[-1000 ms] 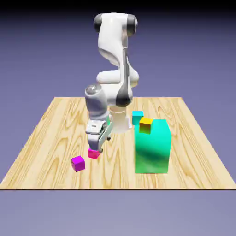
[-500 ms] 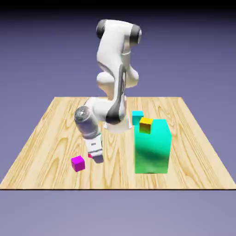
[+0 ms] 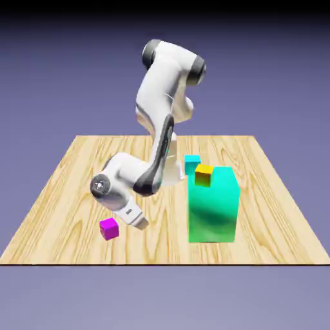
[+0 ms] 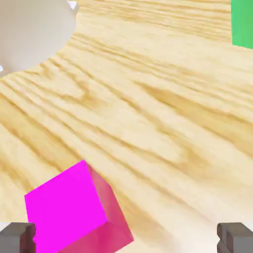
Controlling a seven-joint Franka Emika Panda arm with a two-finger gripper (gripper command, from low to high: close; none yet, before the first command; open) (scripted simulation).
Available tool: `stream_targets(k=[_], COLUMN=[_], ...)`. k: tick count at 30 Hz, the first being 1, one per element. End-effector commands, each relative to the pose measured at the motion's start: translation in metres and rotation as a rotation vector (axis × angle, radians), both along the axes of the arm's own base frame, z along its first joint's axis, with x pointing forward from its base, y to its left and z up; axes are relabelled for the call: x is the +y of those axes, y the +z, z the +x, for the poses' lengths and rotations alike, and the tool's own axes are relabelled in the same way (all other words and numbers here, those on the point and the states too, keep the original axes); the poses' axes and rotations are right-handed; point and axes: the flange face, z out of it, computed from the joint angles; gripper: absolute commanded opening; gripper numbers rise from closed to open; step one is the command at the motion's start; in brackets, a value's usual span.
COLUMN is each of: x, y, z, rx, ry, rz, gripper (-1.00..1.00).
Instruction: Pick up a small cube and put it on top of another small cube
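In the exterior view, going from left to right, a purple-pink cube (image 3: pixel 109 228) sits on the wooden table (image 3: pixel 64 193) near the front edge; just to its right the white arm (image 3: pixel 158 109) bends low and its hand comes down close to the table; the claw (image 3: pixel 138 221) is small here and seen from the side, so its fingers are hard to tell apart; the small cube cannot be seen in this view, because the hand covers that spot; farther right stands a big teal block (image 3: pixel 213 205); an orange-yellow cube (image 3: pixel 203 174) shows at its top left corner, and a smaller teal piece (image 3: pixel 191 164) peeks out behind, partly hidden

In the hand view, the left grey fingertip (image 4: pixel 17 237) is at the bottom corner, cut off by the edge; the small cube (image 4: pixel 69 210) sits right beside it, big and bright pink, with its bottom cut off too; the right fingertip (image 4: pixel 236 237) is far across at the other corner; so the claw is spread wide and pinches nothing; a blurry pale shape (image 4: pixel 32 29) fills the top left, and a bit of green (image 4: pixel 242 22) shows at the top right
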Motion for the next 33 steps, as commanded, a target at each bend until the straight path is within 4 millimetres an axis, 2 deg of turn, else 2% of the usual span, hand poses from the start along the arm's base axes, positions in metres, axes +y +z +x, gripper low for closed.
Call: stream_targets(k=[1,14,16,19,20,21,22,25,27,33], x=[-0.002,-0.026,-0.027,-0.012,-0.011,-0.011,-0.011,-0.026,-0.027,-0.028], y=[-0.002,-0.016,-0.016,-0.063,-0.064,-0.064,-0.064,-0.018,0.018,0.123], z=[-0.001,-0.008,-0.008,-0.045,-0.047,-0.047,-0.047,-0.009,0.009,0.043], rx=[0.007,0.055,0.055,0.056,0.056,0.056,0.056,0.055,-0.005,-0.207], ry=[0.023,0.286,0.293,0.293,0.293,0.293,0.293,0.293,0.293,0.257], rz=[0.026,0.383,0.393,0.393,0.393,0.393,0.393,0.393,0.33,0.181], gripper=[0.0,0.0,0.0,0.0,0.0,-1.0,-1.0,-1.0,-1.0,-1.0])
